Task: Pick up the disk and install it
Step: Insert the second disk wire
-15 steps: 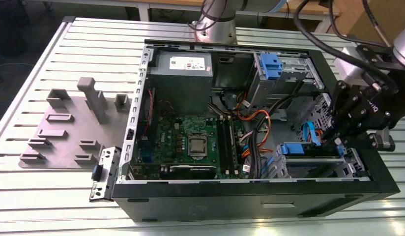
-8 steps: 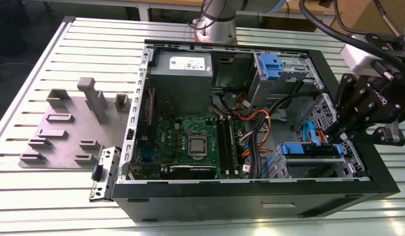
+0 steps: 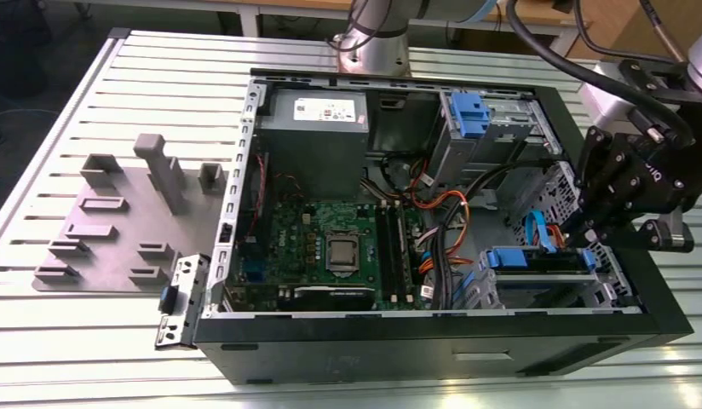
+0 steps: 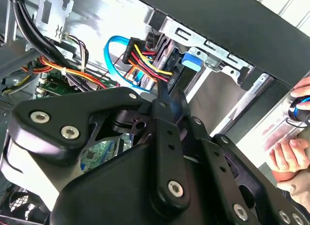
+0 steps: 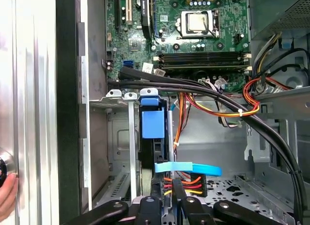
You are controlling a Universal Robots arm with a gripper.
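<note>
A: So, status on the disk [image 3: 533,258]?

B: It is seen inside the computer case [image 3: 442,345], slotted on edge into the drive cage at about 4 o'clock of the case in the exterior view. Its blue frame tab is visible in the first wrist view [image 5: 152,122].

A: Picked up, then?

B: Judged so. Nothing like it is left on the table [image 3: 55,341] or on the grey fixture plate [image 3: 112,230] at 9 o'clock. The pick-up is taken as done, and the insertion looks mostly done.

A: Gripper [image 3: 578,241]?

B: It is positioned right over that cage, at the disk's cable end. In both wrist views [image 5: 166,191] [image 4: 169,97] it is seen close against the plug area. Whether it is clamped on the disk or released cannot be told.

A: Cables?

B: A blue data cable [image 5: 189,168] and a bundle of red, yellow and orange power wires [image 5: 183,182] are seen at the disk's end. They appear to be plugged in, but that is not confirmed.

A: What is left?

B: Little, by judgement. Full seating and latching cannot be verified.

A: Anything else nearby?

B: A person's hand [image 4: 289,155] is seen just outside the case wall in the second wrist view. The second blue caddy [image 3: 470,115] at 1 o'clock, beside the power supply [image 3: 317,128], looks untouched.
</note>
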